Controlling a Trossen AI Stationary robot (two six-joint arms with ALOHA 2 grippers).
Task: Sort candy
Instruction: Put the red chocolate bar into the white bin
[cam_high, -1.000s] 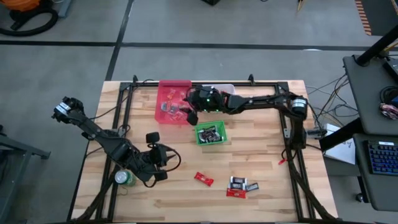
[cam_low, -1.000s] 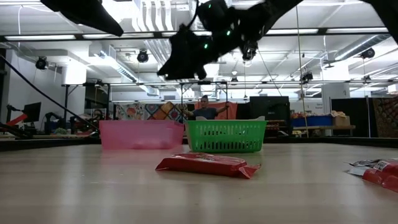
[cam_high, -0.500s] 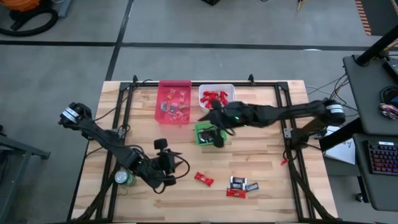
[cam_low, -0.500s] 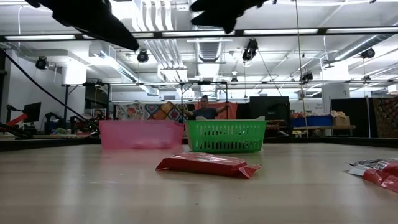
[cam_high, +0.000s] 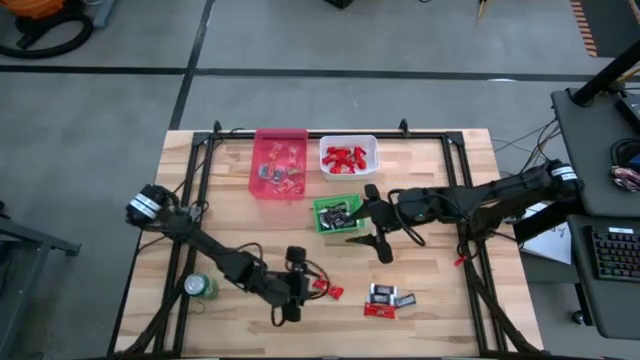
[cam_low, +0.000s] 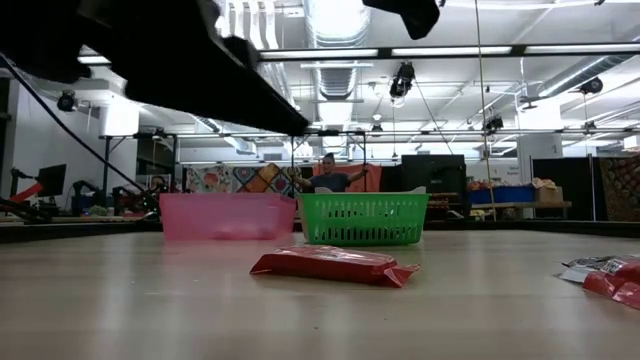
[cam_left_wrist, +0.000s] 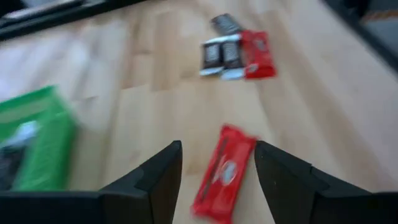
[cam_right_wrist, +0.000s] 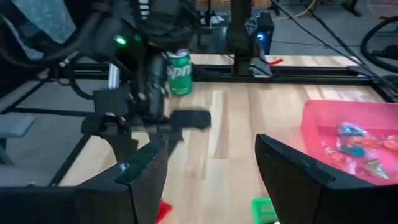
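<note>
**Lone red bar: approach for pickup**

Item: red candy bar (cam_high: 327, 289), lying flat on the table (cam_high: 430, 320) near the front edge, apart from the cluster of red and dark candies (cam_high: 385, 299) to its right.

Tool: my left gripper (cam_high: 290, 300), fingers (cam_left_wrist: 155, 180) partly open, nothing held; the bar shows between them in my wrist view.

Spare: my right gripper (cam_high: 378, 236), open and empty, hovering just right of the green bin (cam_high: 324, 222).

Destination, as I judge it: white bin (cam_high: 348, 142) at the far side, which already holds red pieces; pink bin (cam_high: 270, 190) to its left.

Method: straddle the bar across its narrow width, descend square, close at mid-length so it doesn't pivot or slide away.
</note>
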